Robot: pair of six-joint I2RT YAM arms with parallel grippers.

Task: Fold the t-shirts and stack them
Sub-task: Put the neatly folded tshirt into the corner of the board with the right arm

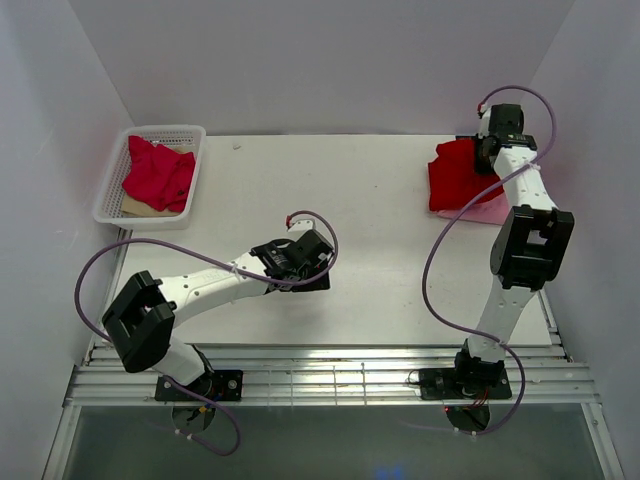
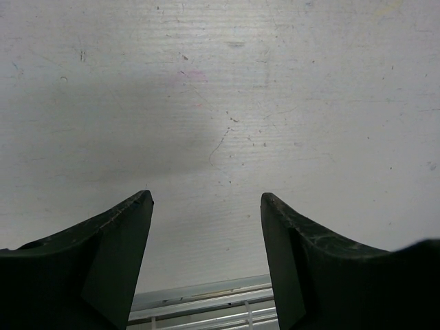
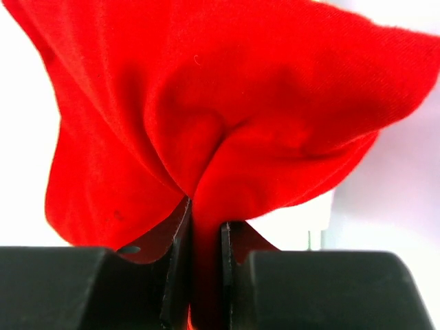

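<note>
**Right end effector (image 3: 206, 230) pinches bright red t-shirt (image 3: 227, 103) at far right**

The right end effector is pressed onto a fold of the bright red t-shirt, and the cloth bunches up between its fingers. That shirt sits at the far right of the counter (image 1: 370, 220), lying over the light pink t-shirt (image 1: 487, 212). The left end effector (image 2: 206, 203) hangs over bare counter near the middle, fingers spread wide. The crimson t-shirt (image 1: 157, 175) lies crumpled in the white basket (image 1: 108, 195) at the far left.
</note>
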